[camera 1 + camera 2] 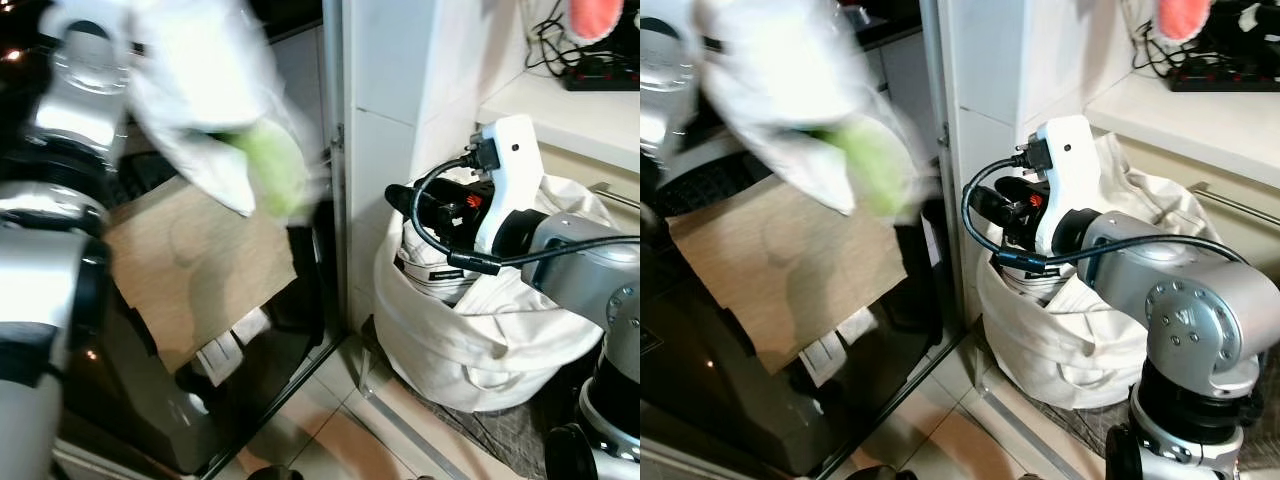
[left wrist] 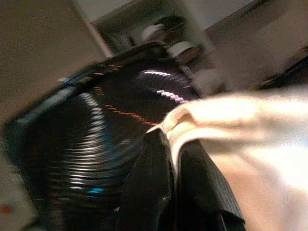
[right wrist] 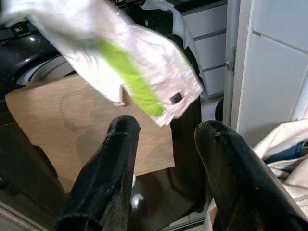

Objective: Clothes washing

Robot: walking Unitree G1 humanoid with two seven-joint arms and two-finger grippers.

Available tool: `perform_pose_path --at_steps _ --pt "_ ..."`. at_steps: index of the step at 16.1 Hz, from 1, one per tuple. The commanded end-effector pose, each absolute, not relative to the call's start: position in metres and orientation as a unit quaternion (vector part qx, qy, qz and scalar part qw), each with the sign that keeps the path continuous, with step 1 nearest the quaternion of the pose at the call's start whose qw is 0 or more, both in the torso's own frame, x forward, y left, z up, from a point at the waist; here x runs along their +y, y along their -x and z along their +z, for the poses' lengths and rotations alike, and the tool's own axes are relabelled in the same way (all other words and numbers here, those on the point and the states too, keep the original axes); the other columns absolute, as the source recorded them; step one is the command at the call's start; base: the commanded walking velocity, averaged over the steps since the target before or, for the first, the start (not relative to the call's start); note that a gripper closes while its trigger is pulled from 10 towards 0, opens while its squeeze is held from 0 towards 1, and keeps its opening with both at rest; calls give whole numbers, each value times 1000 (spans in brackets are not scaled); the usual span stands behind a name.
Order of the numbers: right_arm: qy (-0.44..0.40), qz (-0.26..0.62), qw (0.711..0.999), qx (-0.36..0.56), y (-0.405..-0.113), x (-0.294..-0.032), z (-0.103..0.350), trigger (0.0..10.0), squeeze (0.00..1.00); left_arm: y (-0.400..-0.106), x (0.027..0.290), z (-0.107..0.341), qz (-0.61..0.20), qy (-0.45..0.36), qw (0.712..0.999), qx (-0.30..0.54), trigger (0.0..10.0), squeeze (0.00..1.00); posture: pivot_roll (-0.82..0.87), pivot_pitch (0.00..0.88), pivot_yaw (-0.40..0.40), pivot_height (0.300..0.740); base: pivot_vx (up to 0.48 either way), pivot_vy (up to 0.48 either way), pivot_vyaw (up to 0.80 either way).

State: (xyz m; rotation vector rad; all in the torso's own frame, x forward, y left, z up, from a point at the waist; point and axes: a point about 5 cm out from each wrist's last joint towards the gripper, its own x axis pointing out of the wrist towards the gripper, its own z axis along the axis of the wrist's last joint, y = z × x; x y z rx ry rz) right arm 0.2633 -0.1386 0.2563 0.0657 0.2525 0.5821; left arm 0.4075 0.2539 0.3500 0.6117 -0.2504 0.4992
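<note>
White garment w/ lime-green panel was seen held up high by the left gripper, hanging over the open washing machine door. A sheet of brown cardboard was seen lying on the door's inner face, directly below the cloth. In the left wrist view, cream fabric was caught between the two black fingers, jaws pinching a fold near an edge; dark glossy panel was seen beyond. Garment was blurred in both eye views, so exact hang couldn't be read.

Right gripper was seen poised just above the white laundry bag, jaws spread, nothing between them. Bag was sat on the floor next to the white cabinet side, w/ more clothes inside. Power strip was seen on the worktop behind.

Handling, judged: light, limp, no stiffness; it drapes and swings, so loose ends would likely snag on door rim or cardboard. Not fragile. Thin fabric may slip from a shallow pinch. Best hold prob. a bunched fold or seam/cuff, deep in the jaws, not a single-layer edge. Small dark tag near the hem was noted, too small to grip reliably.
</note>
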Motion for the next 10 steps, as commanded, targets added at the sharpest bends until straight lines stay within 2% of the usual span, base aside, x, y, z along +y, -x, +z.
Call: perform_pose_path --at_steps 1,2,3,4,5,6,7,8,10 --pt "-31 286 950 123 -260 -135 253 10000 0 -402 262 370 274 -339 889 -143 0 0 -123 0 146 740 0 0 0" --pt "-31 285 950 123 -260 -134 251 10000 0 -403 264 363 272 -343 890 -127 0 0 -121 0 144 740 0 0 0" --pt "-30 282 951 124 -260 -133 250 10000 0 -407 265 344 263 -347 896 -91 4039 0 -116 0 136 740 0 0 0" --pt "-30 281 951 124 -261 -132 249 10000 0 -410 264 318 244 -332 910 -45 10000 0 -115 0 131 740 0 0 0" --pt "-31 281 951 124 -261 -132 249 10000 0 -411 264 308 237 -326 915 -27 10000 0 -115 0 130 740 0 0 0" --pt "-31 283 950 126 -261 -130 249 10000 0 -412 261 283 207 -279 937 21 10000 0 -114 0 125 740 0 0 0" --pt "-31 285 950 126 -261 -128 248 10000 0 -412 261 270 197 -252 947 44 10000 0 -116 0 125 740 0 0 0" --pt "-31 288 949 128 -260 -125 247 10000 0 -409 263 248 200 -162 963 74 10000 1000 -122 0 124 740 0 0 0" --pt "-32 289 948 130 -259 -123 246 10000 0 -404 271 229 214 -123 963 106 10000 1000 -129 0 128 740 0 0 0"
